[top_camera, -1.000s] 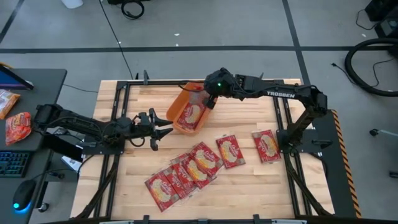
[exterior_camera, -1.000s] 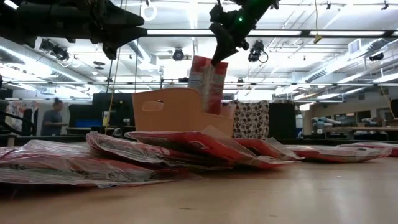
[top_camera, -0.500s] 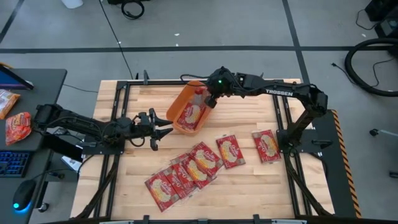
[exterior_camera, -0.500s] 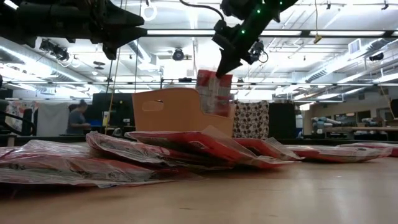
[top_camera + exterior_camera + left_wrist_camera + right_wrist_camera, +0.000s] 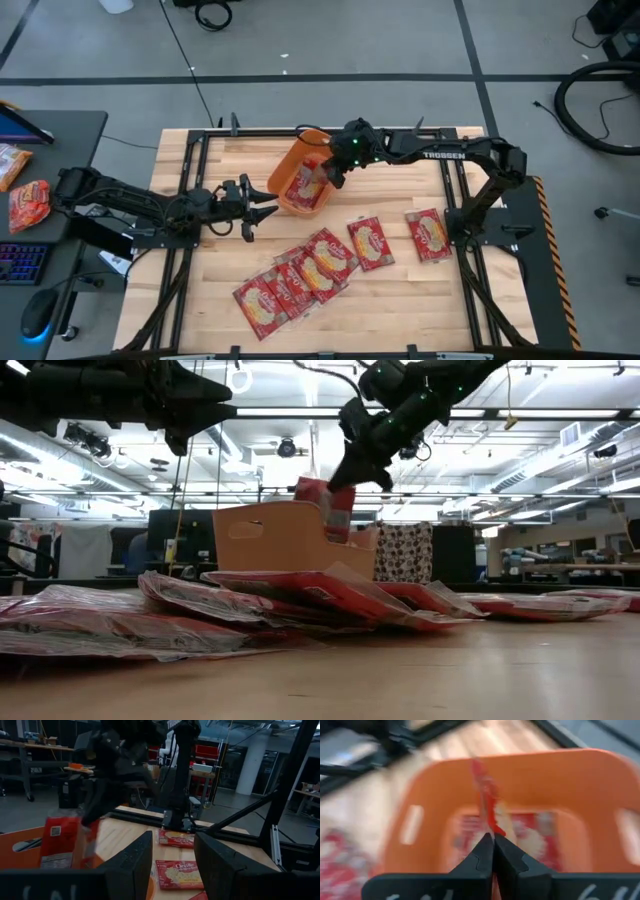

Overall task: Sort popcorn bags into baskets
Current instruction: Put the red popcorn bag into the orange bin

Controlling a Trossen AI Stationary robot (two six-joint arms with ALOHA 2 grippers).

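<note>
The orange tub (image 5: 283,170) stands at the table's far middle, with one red popcorn packet (image 5: 303,187) lying flat inside. My right gripper (image 5: 333,172) hangs over the tub's right part, shut on another red packet (image 5: 328,510), which dips behind the tub wall (image 5: 270,540). Several more packets overlap in a heap (image 5: 295,277) at the near middle. Two single packets (image 5: 369,242) (image 5: 428,234) lie to the heap's right. My left gripper (image 5: 265,210) waits open, level, just left of the tub's near corner (image 5: 20,852). My right gripper pinches the packet's upper edge (image 5: 489,826) between its two shut fingers, coming from above and slanting down from the table's right. The packet hangs tilted below the fingers, its lower part inside the tub and hidden by the wall (image 5: 300,535).
Black frame rails (image 5: 195,160) run along the table's left and right sides. Bare wood lies between the tub and the heap (image 5: 390,190). Left of the table, a desk holds a keyboard (image 5: 20,262), a mouse and more packets (image 5: 28,203).
My right gripper has moved down and slightly toward the table's left, tipping over as it went. The packet, held upright above the tub a second ago, now hangs lower and tilted, with more of it behind the tub wall. A person walked past in the background.
</note>
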